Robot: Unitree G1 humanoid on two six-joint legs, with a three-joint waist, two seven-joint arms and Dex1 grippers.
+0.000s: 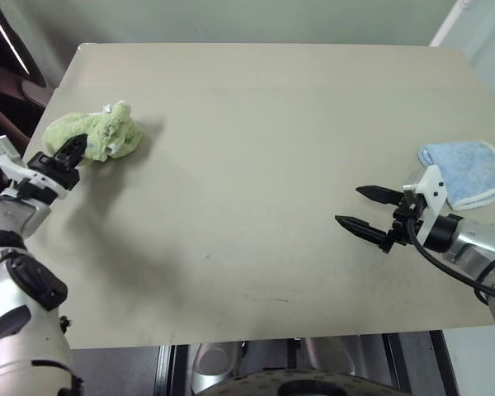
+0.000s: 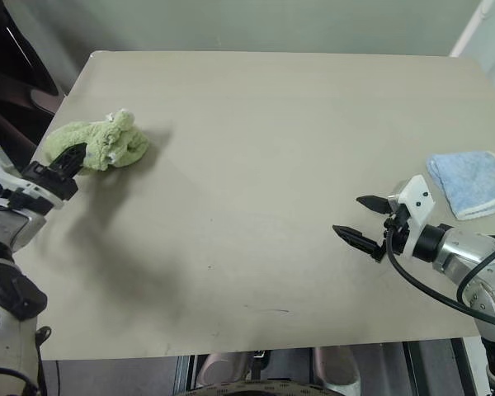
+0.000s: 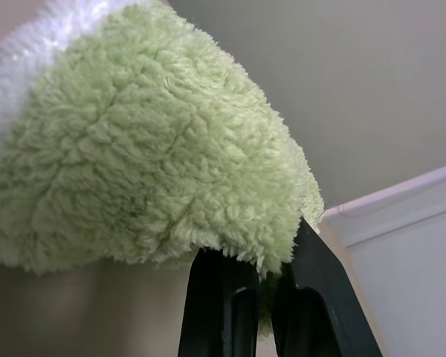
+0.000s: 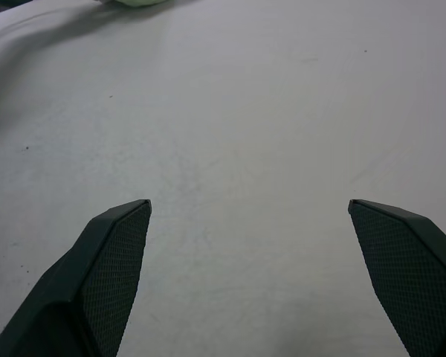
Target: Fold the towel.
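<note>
Towel bunched — pinched by left gripper

Towel far left on table

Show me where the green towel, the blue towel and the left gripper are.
green towel (image 1: 107,132), left eye view, on its bunched middle.
blue towel (image 1: 470,169), left eye view, on its flat top.
left gripper (image 1: 73,149), left eye view, at its fingertips.
</note>
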